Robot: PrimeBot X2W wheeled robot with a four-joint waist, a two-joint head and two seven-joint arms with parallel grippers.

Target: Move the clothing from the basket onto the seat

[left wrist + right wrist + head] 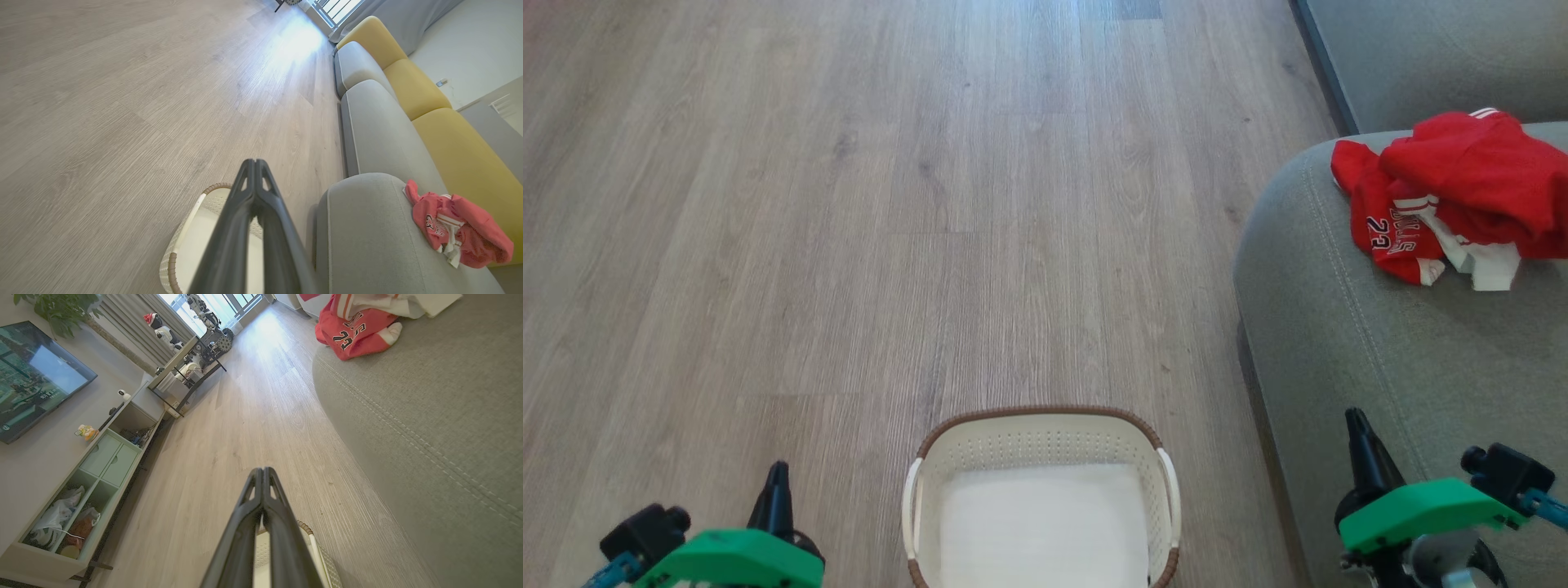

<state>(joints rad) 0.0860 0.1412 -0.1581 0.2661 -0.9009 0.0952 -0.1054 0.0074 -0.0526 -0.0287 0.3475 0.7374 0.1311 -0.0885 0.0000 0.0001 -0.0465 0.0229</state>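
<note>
Inspection findings: the 2 bright red mesh garments (1454, 196) with white trim are lying crumpled together on the large grey-green fabric seat cushion (1380, 367), near its rounded corner. One is showing "23" lettering. The small oval cream perforated basket (1045, 433) with a brown rim is sitting on the pale wood-look floor (849, 204) just beside the cushion, and its white liner (1045, 523) is showing. The left gripper (778, 469) and right gripper (1356, 418) are hanging either side of the basket, jaws pressed together, gripping nothing.
</note>
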